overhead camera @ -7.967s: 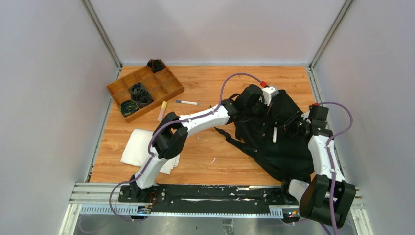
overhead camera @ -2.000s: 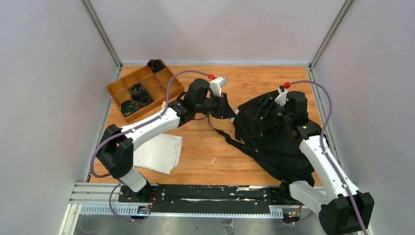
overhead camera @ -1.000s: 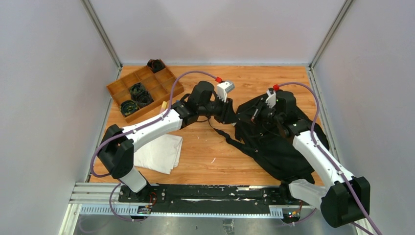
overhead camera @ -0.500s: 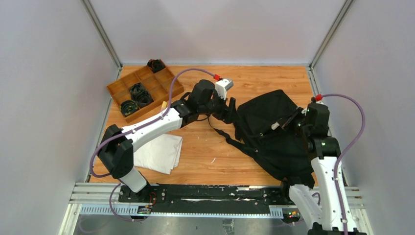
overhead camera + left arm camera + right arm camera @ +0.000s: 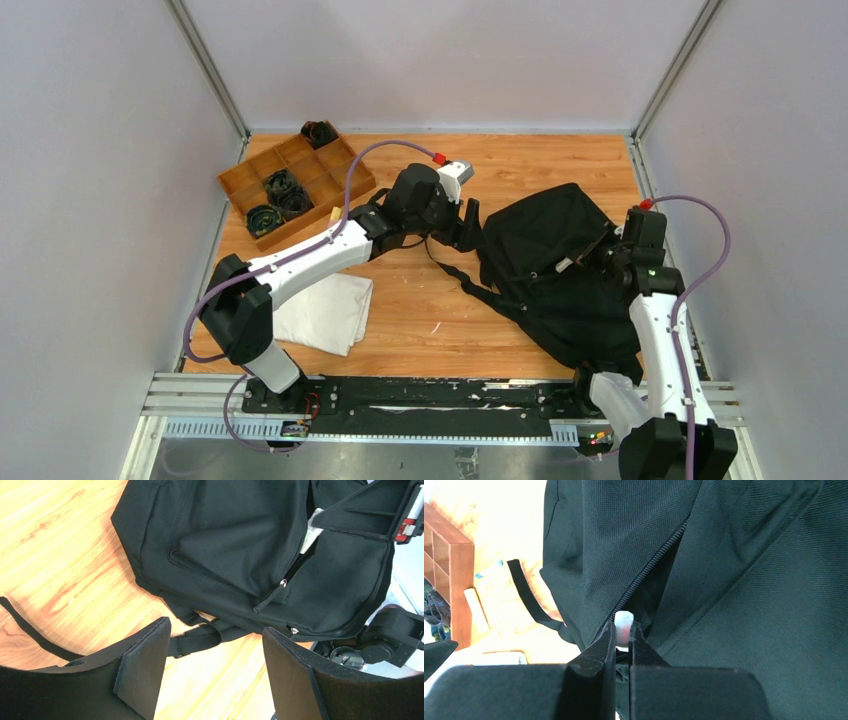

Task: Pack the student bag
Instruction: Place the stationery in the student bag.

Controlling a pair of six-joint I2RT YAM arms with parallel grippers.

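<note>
The student bag (image 5: 545,240) lies on the right of the wooden table, black, with a zipper slit open across its front (image 5: 225,545). My left gripper (image 5: 470,225) hovers at the bag's left edge, open, with only bare table and a strap between its pads (image 5: 215,645). My right gripper (image 5: 578,260) is at the bag's right side, shut on a small white pen-like item (image 5: 623,622). The item's tip pokes at the open zipper slit (image 5: 312,527). How much of it sits inside the bag (image 5: 749,605) is hidden by my right gripper (image 5: 623,632).
A brown wooden compartment tray (image 5: 330,190) with black coiled items stands at the back left. A pale marker (image 5: 333,215) lies beside it. A folded white cloth (image 5: 325,312) sits near the left arm. A black strap (image 5: 470,285) trails left from the bag. Enclosure walls stand close on both sides.
My left gripper has opened and let go of the bag's edge. My right arm has swung from over the bag's middle back to its right side, still holding the white item.
</note>
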